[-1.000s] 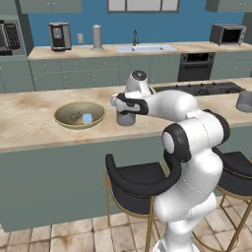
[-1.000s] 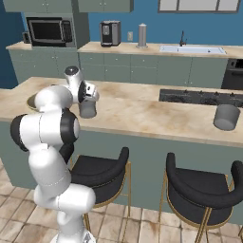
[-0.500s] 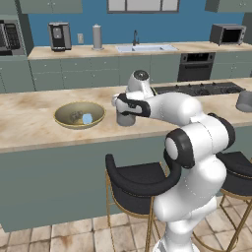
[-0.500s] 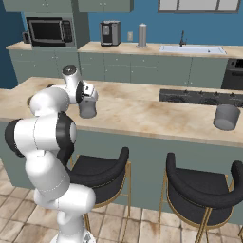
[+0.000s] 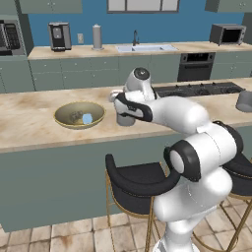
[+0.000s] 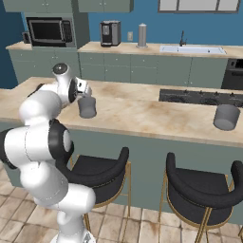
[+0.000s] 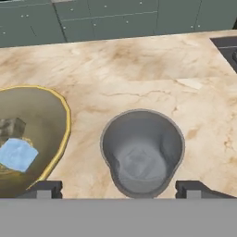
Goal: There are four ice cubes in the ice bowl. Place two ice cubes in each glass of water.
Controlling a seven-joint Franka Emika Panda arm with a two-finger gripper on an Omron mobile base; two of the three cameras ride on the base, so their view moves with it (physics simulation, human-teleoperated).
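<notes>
hand (image 7: pixel 118 189) spread wide, holding nothing; hovered over near glass (image 7: pixel 142 152) | bowl (image 7: pixel 58 113) just beside glass on bench (image 7: pixel 148 74); held ice cube (image 7: pixel 17 153) | second glass (image 6: pixel 226 116) well apart

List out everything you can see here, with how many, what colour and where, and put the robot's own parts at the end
ice bowl: one, olive-gold, on the island counter beside the near glass.
ice cubes: one clear pale blue cube in the bowl; a darker lump beside it that I cannot identify.
near glass: one, grey, on the counter right under the hand.
far glass: one, grey, at the other end of the counter by the cooktop.
cooktop: one, black, set in the island.
stools: two, black with gold legs, before the island.
microwaves: two, dark, on the back counter.
coffee machine: one, black, back counter.
canister: one, pale grey, back counter.
sink: one, back counter.
gripper: one, fingers spread open over the near glass, holding nothing.
</notes>
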